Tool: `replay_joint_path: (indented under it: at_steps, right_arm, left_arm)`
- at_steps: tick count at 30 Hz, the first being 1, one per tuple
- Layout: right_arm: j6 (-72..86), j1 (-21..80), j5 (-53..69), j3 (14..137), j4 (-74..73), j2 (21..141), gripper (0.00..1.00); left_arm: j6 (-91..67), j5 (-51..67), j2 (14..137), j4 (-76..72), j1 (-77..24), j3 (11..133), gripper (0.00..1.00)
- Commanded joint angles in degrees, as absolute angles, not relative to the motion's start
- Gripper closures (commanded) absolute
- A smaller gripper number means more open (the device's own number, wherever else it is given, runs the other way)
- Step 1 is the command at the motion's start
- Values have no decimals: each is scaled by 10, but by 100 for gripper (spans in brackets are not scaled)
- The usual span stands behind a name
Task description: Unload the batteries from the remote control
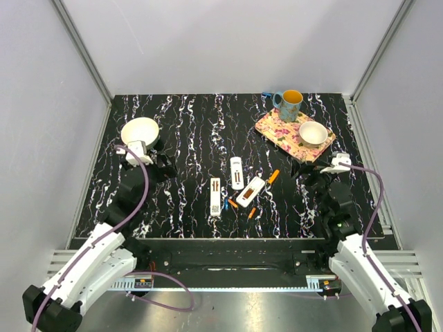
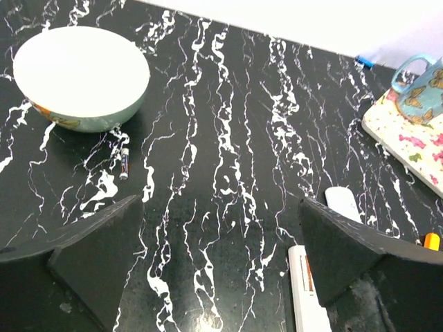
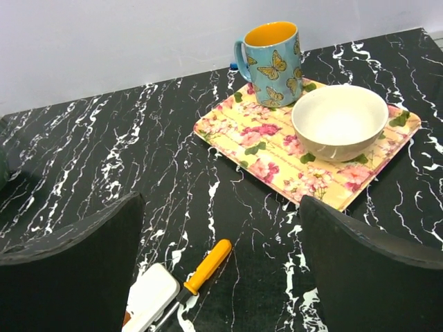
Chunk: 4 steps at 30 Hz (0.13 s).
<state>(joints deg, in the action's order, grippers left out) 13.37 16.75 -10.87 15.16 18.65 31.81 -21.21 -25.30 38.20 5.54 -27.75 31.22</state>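
Three white remotes lie back-up mid-table: a long one (image 1: 215, 196), one behind it (image 1: 237, 173) and a slanted one (image 1: 250, 191), each with its compartment uncovered. Loose batteries lie beside them: an orange one (image 1: 232, 203), a blue one (image 1: 225, 205) and another orange one (image 1: 251, 212). My left gripper (image 1: 163, 166) (image 2: 220, 207) hangs open over bare table left of the remotes; the long remote (image 2: 304, 290) shows by its right finger. My right gripper (image 1: 311, 173) (image 3: 221, 207) is open to their right, holding nothing.
An orange-handled screwdriver (image 1: 273, 177) (image 3: 208, 266) lies by the slanted remote (image 3: 149, 297). A white bowl (image 1: 140, 130) (image 2: 79, 76) sits at the left, a small dark cylinder (image 2: 124, 164) beside it. A floral tray (image 1: 277, 130) (image 3: 256, 138) carries a butterfly mug (image 3: 271, 59) and a bowl (image 3: 339, 121).
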Motion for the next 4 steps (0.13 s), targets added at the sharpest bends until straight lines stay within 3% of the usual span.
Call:
replay_joint_path:
  at_steps: [1, 4]
  right_arm:
    - [80, 167, -125, 141, 250, 323, 0]
    - [31, 167, -158, 114, 307, 325, 0]
  left_arm:
    - [-181, -258, 353, -24, -275, 287, 2]
    - [-155, -253, 331, -77, -275, 255, 1]
